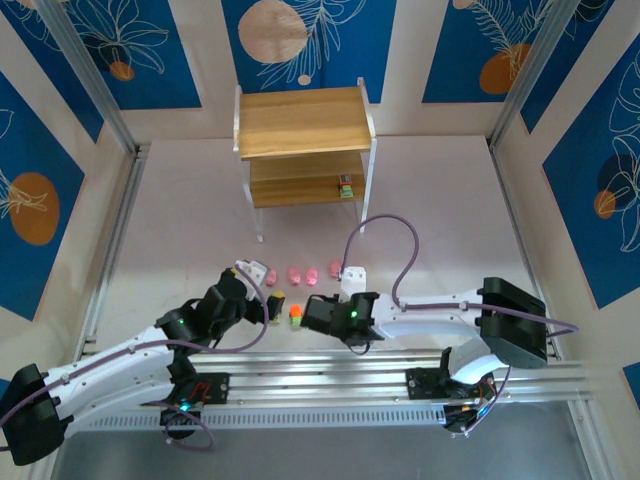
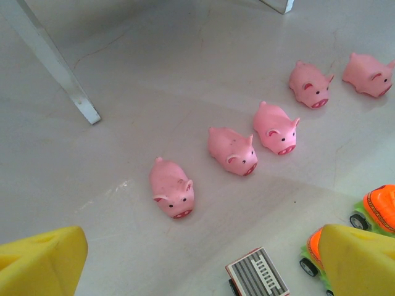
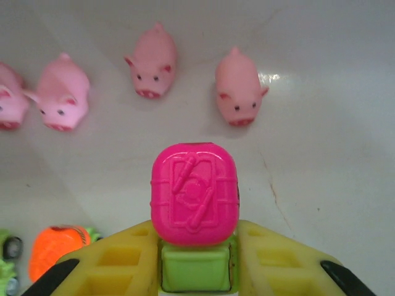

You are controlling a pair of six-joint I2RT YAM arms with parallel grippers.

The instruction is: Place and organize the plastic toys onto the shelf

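Observation:
My right gripper (image 3: 196, 246) is shut on a plastic toy with a magenta top and green base (image 3: 195, 194), which sits upright between the yellow fingers (image 3: 111, 265). In front of it lie several pink pig toys (image 3: 237, 95) in a row on the table. My left gripper (image 2: 203, 246) stands wide open above the table, nothing between its pads (image 2: 40, 262); pink pigs (image 2: 173, 188) lie ahead of it, a grey-striped toy (image 2: 257, 274) and two orange-topped ones (image 2: 379, 209) beside it. The shelf (image 1: 305, 150) stands at the back, one small toy (image 1: 345, 187) on its lower board.
Both grippers (image 1: 262, 285) (image 1: 312, 316) hover close together near the pig row (image 1: 295, 274) in front of the shelf. A white shelf leg (image 2: 58, 68) stands to the left of the pigs. An orange toy (image 3: 55, 246) lies left of the right fingers.

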